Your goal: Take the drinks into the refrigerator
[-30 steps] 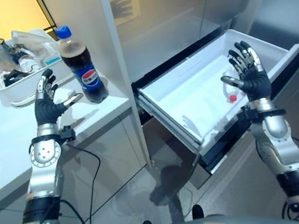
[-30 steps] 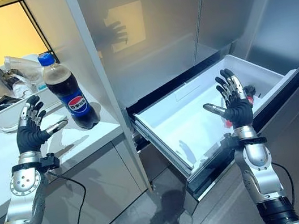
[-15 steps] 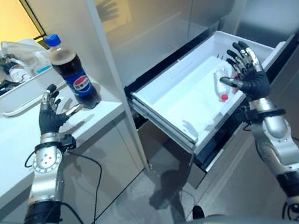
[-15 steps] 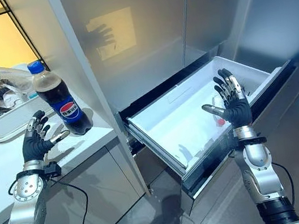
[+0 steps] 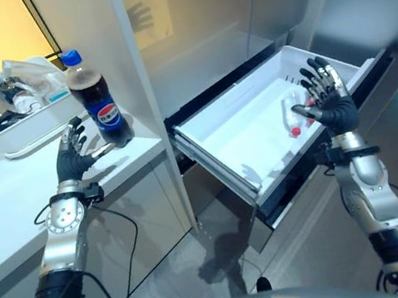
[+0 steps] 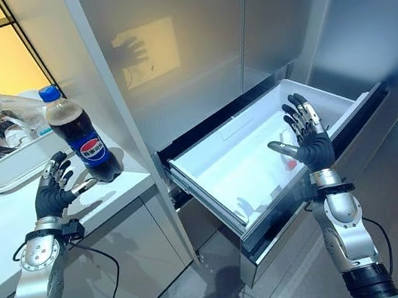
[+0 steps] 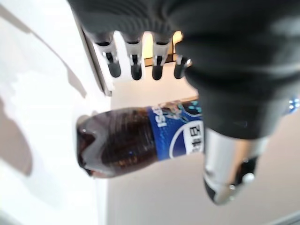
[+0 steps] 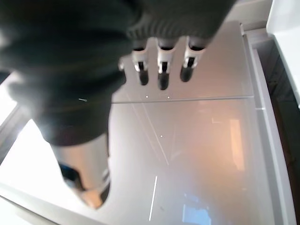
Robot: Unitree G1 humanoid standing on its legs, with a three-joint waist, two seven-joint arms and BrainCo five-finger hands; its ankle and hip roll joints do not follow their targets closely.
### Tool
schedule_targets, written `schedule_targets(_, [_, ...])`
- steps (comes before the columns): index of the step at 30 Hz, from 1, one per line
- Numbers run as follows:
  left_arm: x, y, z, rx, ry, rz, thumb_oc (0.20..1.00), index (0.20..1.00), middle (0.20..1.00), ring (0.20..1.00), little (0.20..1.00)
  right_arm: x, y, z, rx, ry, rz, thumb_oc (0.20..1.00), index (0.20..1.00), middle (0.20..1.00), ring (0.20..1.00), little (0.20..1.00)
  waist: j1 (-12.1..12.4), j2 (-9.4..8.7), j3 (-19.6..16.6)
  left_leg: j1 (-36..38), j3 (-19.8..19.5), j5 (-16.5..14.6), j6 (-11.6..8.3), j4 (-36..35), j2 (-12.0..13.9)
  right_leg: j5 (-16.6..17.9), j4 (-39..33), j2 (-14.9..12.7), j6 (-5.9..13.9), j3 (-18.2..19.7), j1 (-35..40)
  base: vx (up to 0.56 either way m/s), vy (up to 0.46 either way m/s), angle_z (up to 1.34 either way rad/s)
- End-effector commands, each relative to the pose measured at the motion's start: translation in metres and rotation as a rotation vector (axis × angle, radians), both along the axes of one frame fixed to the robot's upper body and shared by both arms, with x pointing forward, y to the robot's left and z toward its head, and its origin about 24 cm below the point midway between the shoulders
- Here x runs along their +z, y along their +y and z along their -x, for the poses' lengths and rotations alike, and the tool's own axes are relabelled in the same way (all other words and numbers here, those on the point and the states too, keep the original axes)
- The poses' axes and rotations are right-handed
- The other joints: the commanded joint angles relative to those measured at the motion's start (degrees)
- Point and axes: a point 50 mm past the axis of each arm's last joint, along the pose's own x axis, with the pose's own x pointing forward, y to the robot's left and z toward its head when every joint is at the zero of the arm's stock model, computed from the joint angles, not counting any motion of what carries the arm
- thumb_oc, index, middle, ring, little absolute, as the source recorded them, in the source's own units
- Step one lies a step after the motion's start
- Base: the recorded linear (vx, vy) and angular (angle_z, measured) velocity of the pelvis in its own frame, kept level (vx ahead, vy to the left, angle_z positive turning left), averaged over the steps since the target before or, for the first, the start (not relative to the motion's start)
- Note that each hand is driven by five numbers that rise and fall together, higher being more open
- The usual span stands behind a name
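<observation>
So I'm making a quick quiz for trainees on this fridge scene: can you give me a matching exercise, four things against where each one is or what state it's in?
Things:
1. dark cola bottle with blue cap
2. white plastic basket of clutter
3. small clear bottle with red cap
4. left hand

Place or state:
A. lying inside the pulled-out white fridge drawer
B. open, fingers spread beside the cola bottle
C. upright at the edge of the white counter
D. at the back of the counter

Pairs: 1-C, 2-D, 3-A, 4-B

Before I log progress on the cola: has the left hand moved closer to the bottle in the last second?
Yes. The left hand is closer to the cola bottle on the counter, open, not touching.
</observation>
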Motion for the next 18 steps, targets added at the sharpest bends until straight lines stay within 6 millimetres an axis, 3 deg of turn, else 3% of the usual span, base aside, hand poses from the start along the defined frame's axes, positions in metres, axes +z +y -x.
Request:
schedule_targets(1, [0.026,-0.014,-0.020,-0.062,-0.103,-0.014,1.000,1.000,1.000,1.000,1.000,0.039,0.000,0.007,0.023,-0.197,-0.014,1.000,1.000,1.000,1.000,1.000,-0.59,0.11,0.75,0.56,-3.98,-4.43,2.18,0.12,-1.57,-6.21,7.19,-0.84,2.77,-2.72,1.35,0.00,0.000,0.00])
schedule_targets(18, [0.048,-0.039,-0.059,-0.102,-0.094,-0.112,1.000,1.000,1.000,1.000,1.000,0.039,0.012,0.005,0.093,-0.188,-0.022,1.000,1.000,1.000,1.000,1.000,-2.21,0.37,0.59,0.98,-3.29,-4.65,2.13,0.12,-1.64,-6.12,7.21,-0.59,2.94,-2.08,1.41,0.00,0.000,0.00])
